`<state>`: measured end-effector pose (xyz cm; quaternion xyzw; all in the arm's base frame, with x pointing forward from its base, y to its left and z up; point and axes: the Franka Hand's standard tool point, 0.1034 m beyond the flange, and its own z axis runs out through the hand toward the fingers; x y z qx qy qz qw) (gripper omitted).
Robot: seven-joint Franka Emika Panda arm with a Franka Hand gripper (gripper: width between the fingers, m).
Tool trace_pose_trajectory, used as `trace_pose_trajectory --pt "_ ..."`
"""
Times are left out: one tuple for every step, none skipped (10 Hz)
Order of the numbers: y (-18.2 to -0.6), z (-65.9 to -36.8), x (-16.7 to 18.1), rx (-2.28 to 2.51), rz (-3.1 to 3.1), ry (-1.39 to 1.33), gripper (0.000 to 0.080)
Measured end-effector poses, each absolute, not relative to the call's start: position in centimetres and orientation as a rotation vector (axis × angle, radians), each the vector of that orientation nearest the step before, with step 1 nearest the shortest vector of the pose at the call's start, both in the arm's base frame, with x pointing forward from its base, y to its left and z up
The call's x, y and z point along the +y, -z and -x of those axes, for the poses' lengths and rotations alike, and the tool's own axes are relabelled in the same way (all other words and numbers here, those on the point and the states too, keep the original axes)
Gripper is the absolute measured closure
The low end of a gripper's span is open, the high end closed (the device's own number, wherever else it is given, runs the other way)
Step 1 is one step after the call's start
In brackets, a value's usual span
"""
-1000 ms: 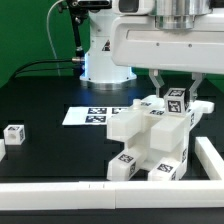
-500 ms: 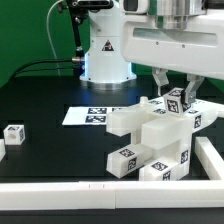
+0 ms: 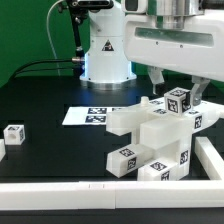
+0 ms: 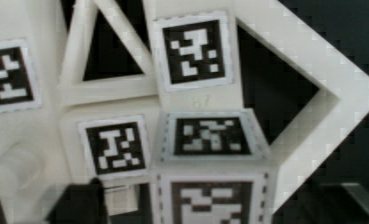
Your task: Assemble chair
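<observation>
1. OK, claw (image 3: 181,94): it points straight down over the chair with its jaws spread. One finger (image 3: 157,80) is on the exterior view's left of the top block and the other is on its right. It reads as open, with nothing clamped or lifted.
2. Top block (image 3: 180,101): a tagged white cube at the highest point of the chair, sitting between the two fingers with a tag facing the camera. I can't tell whether either pad touches it.
3. Chair (image 3: 150,135): a part-built blocky white stack standing on the black table (image 3: 50,100), in the exterior view's right half. A slab juts out toward the exterior view's left at mid height. Tagged blocks sit low at the front.
4. Wrist view: a close-up of the chair (image 4: 199,140). It shows white faces with several tags and slanted white bars against black, too close to tell which part is which.
5. Border rail (image 3: 60,192): it runs along the front edge and up the exterior view's right side. The chair sits in that corner, just beside both runs.
6. Marker board (image 3: 92,116): it lies flat on the table, behind the chair and to the exterior view's left of it, close to the jutting slab.
7. Loose cube (image 3: 14,133): a small tagged white piece at the exterior view's far left, well apart from the chair.
8. Arm base (image 3: 105,55): at the back, behind the marker board
</observation>
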<state>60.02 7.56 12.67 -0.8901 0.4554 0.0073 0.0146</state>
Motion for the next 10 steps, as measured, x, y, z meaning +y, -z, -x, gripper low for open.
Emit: trace_pose_trajectory --pt "-12.68 -60.03 7.59 1.379 2.791 -0.022 0.0185" --pt "-12.88 -60.07 7.89 1.246 2.876 -0.014 0.0161" --pt "-12.92 -60.08 7.96 1.079 2.942 -0.01 0.0161" --pt "-12.89 -59.92 8.13 0.832 3.035 -0.012 0.0152" --pt "-12.99 -59.74 8.41 0.693 3.079 -0.008 0.0152" --pt "-12.92 -59.76 8.21 0.647 3.09 -0.01 0.0151" --pt "-12.9 -59.77 8.03 0.528 3.115 -0.011 0.0151" --pt "-12.89 -59.77 7.98 0.462 3.126 -0.011 0.0151" --pt "-12.91 -59.79 7.9 0.265 3.16 -0.011 0.0151" --pt "-13.0 -59.86 8.26 -0.034 3.18 -0.012 0.0151"
